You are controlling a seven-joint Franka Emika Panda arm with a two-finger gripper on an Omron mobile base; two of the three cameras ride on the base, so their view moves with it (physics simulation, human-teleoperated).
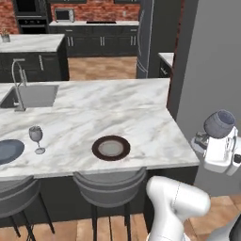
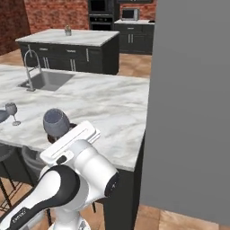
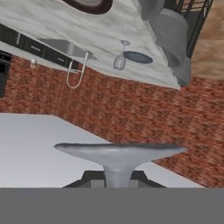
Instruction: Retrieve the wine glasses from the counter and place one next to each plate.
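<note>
White grey-veined marble top with sink (image 1: 117, 117) | clear stemmed wine glass (image 1: 36, 139) stands beside plain blue-grey plate (image 1: 8, 151) | brown-rimmed plate (image 1: 111, 148) near front edge, bare marble around | gripper (image 1: 217, 136) off right end, closed on second tinted glass (image 1: 219, 123) | grey wall (image 1: 212, 61) close behind.

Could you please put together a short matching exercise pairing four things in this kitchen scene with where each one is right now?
Things:
1. wine glass in the hand
2. second wine glass
3. brown-rimmed plate
4. faucet

Places:
A. at the sink
B. standing on the marble top beside the blue-grey plate
C. held up in the air, off the marble top's right end
D. near the marble top's front edge, above a stool

Pairs: 1-C, 2-B, 3-D, 4-A
</note>
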